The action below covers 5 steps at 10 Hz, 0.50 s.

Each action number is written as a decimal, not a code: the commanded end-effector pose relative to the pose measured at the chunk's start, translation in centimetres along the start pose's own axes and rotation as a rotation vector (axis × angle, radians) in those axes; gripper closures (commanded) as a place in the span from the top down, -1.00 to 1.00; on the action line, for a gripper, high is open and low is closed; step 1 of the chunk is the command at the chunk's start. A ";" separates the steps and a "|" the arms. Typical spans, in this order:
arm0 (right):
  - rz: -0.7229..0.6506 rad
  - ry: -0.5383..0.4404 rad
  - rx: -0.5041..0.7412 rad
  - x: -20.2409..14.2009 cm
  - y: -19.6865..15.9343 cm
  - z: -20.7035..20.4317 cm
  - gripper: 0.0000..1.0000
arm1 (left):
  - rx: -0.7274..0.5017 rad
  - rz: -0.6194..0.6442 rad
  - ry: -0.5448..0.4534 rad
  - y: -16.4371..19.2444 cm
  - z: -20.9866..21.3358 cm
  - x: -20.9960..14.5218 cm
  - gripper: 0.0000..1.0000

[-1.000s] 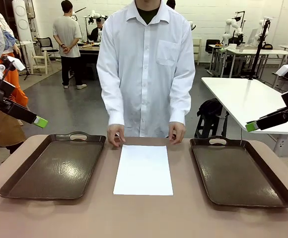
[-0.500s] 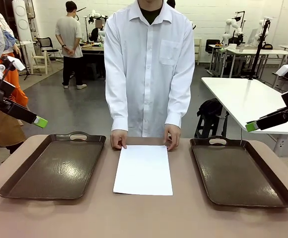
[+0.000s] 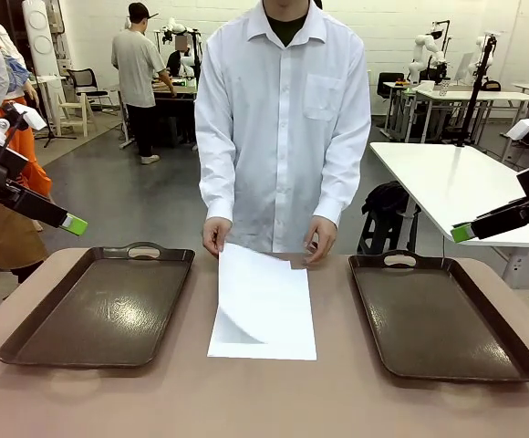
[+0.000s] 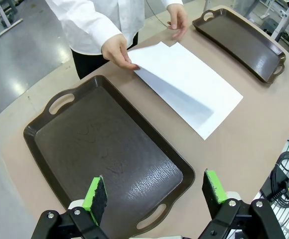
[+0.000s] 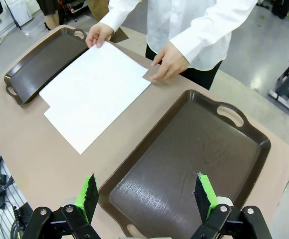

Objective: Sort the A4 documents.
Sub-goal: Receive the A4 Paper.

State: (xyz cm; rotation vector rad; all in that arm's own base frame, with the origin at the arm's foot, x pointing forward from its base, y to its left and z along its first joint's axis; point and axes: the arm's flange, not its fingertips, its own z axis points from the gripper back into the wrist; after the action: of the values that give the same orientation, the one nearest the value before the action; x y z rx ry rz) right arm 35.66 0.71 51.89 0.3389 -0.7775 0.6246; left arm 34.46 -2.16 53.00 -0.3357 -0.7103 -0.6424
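White, thin A4 paper sheets (image 3: 263,315) lie stacked mid-way along the beige table (image 3: 264,401), between a dark brown handled tray (image 3: 100,310) near its left edge and a matching tray (image 3: 433,319) near its right. Neither tray holds a sheet, so sorting looks barely begun. A person's hand (image 3: 215,235) lifts the top sheet. Left gripper (image 4: 154,191) and right gripper (image 5: 147,196) hover with jaws spread wide, holding nothing.

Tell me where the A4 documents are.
Front view: the A4 documents lie mid-table between the left tray and the right tray, a person's hand lifting the top sheet's far edge.

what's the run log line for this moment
A4 documents: stacked between left tray and right tray | person's hand: holding up corner of top sheet | left jaws: open, raised | right jaws: open, raised
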 end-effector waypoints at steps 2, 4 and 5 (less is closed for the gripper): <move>-0.001 -0.002 0.001 0.0 0.0 0.0 1.00 | -0.003 -0.002 -0.006 0.0 0.1 0.0 1.00; -0.001 -0.002 0.001 0.0 0.0 0.0 1.00 | -0.003 -0.002 -0.006 0.0 0.1 0.0 1.00; -0.001 -0.002 0.001 0.0 0.0 0.0 1.00 | -0.003 -0.002 -0.006 0.0 0.1 0.0 1.00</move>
State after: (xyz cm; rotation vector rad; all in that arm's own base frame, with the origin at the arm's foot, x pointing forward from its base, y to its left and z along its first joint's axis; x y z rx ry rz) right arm 35.66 0.71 51.89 0.3389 -0.7775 0.6246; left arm 34.46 -2.16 53.00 -0.3357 -0.7103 -0.6424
